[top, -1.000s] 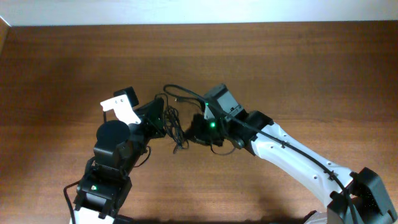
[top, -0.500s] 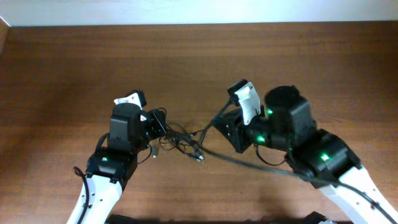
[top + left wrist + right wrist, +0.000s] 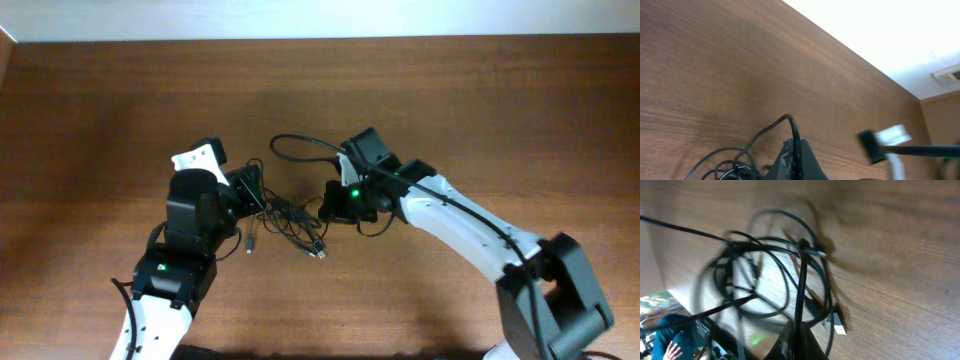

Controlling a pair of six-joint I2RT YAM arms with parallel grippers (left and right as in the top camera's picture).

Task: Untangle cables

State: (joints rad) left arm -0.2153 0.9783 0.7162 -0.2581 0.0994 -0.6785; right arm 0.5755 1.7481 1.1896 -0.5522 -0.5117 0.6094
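Overhead, the cables lie as a tangled black bundle near the middle of the brown tabletop, stretched between the two arms. The left arm reaches in from the lower left with its jaws at the bundle's left edge. The right arm comes in from the lower right with its jaws at the bundle's right edge. A loop arcs out above the tangle and bends back toward the right arm's wrist. Two plug ends trail below the bundle onto the wood: the near plug just beside the left arm, the far plug lower and closer to the centre. In the left wrist view, the left jaws are clenched on a curved strand that rises from between their tips, and more coils sit at the lower left, close to the wood. A blurred black and white shape at the right edge is too smeared to identify. In the right wrist view, the right jaws are clenched on a straight strand that runs up to a crossing where several coils meet. A metal tip rests on the wood just to the right of those jaws, and the coils on the left are blurred.
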